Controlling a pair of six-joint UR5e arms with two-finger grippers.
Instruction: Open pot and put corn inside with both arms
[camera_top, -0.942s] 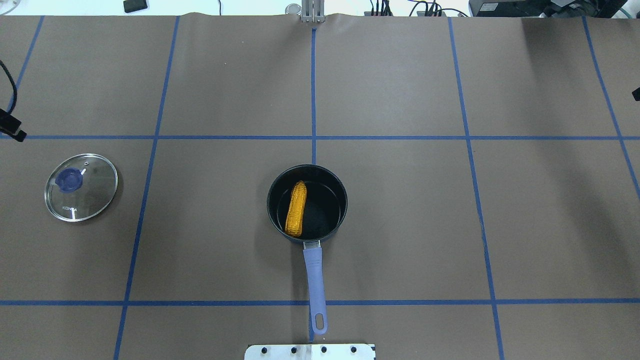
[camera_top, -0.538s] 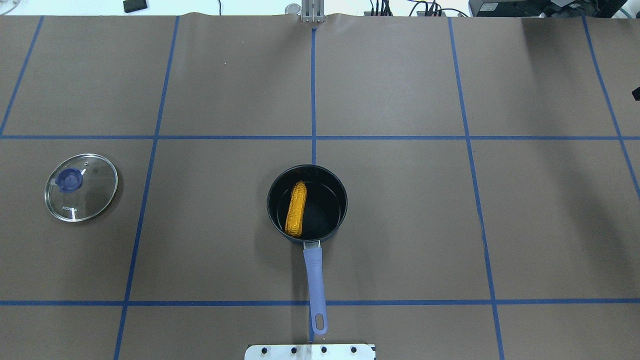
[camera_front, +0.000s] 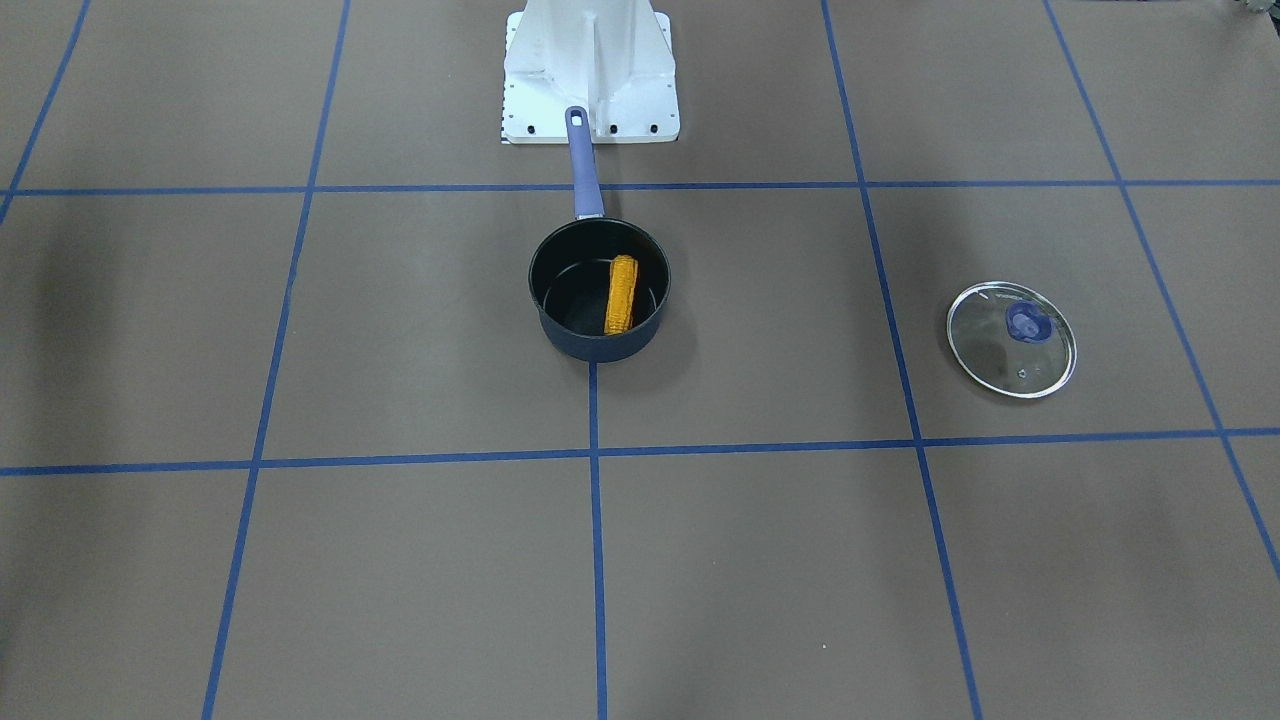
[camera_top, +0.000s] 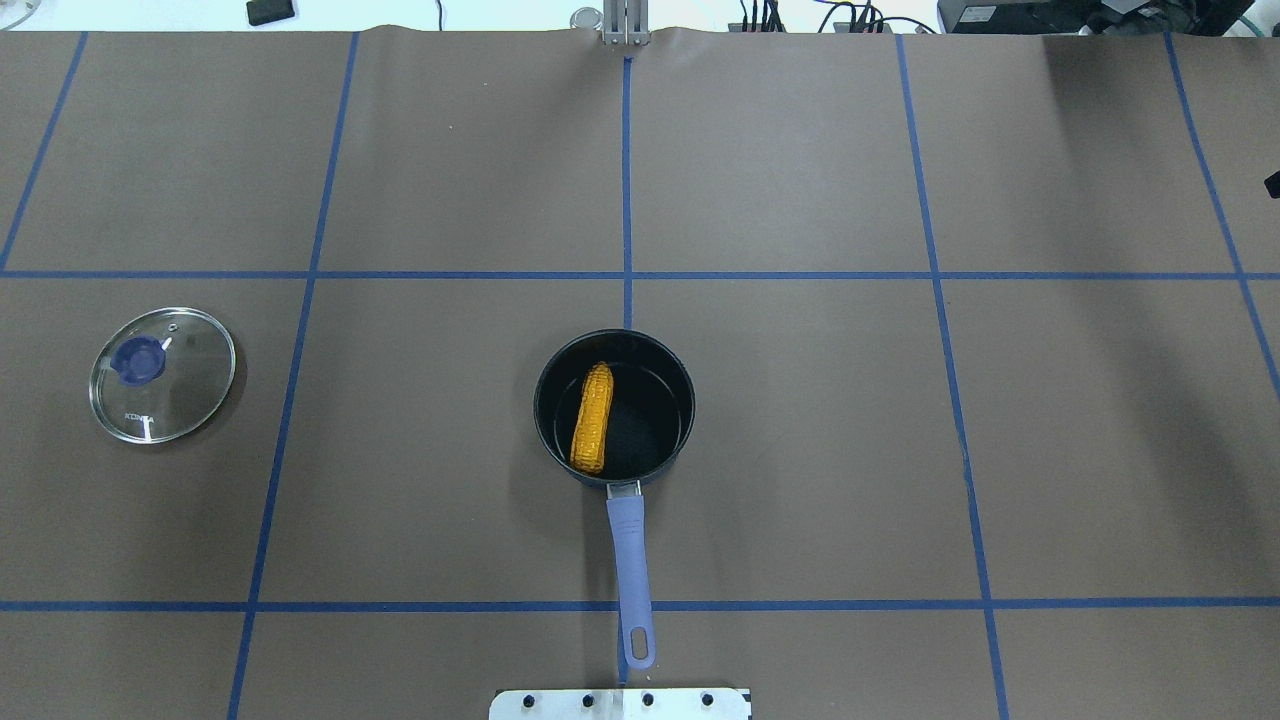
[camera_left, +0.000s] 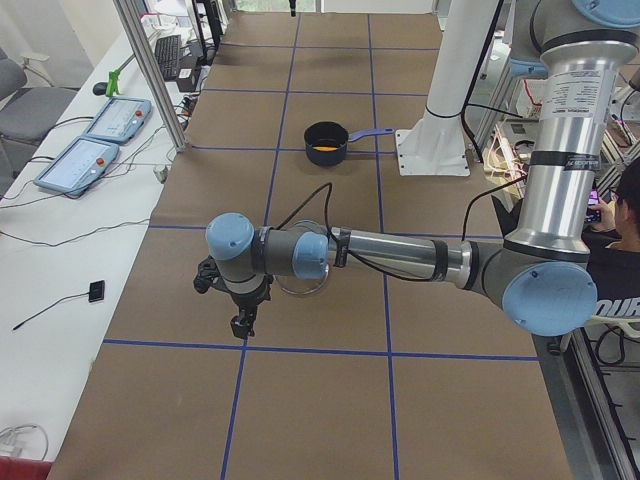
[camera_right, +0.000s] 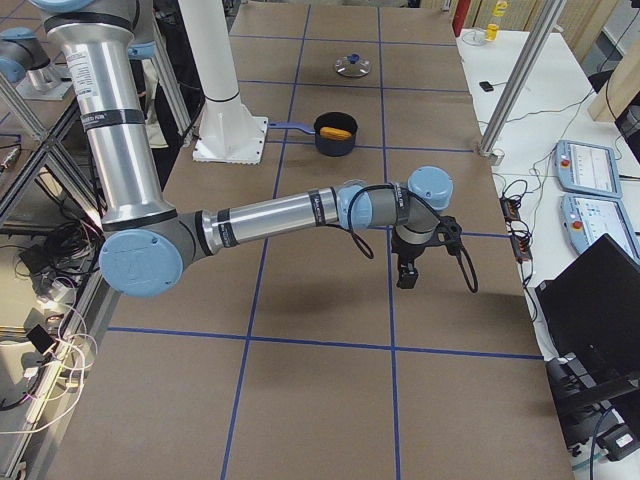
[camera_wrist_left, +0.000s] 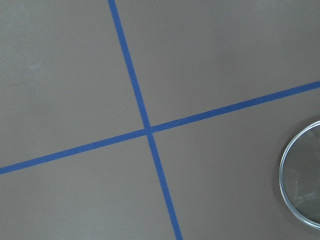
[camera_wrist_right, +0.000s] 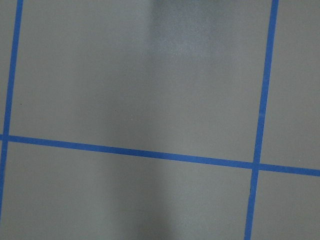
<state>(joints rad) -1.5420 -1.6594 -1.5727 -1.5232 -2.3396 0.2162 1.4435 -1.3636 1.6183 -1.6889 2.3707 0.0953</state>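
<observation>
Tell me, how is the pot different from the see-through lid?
The pot is dark blue and deep; the lid is clear and flat. The pot has a long handle; the lid has a small blue knob. The pot holds the corn; the lid holds nothing. Both are round and sit on the table.

The pot (camera_top: 650, 425) is dark navy with a black interior and purple-blue handle (camera_top: 630, 560), the corn (camera_top: 592, 417) bumpy orange-yellow, the lid (camera_top: 190, 390) clear with a blue knob (camera_top: 138, 360), the surface (camera_top: 800, 450) brown under a blue tape grid (camera_top: 627, 180).
</observation>
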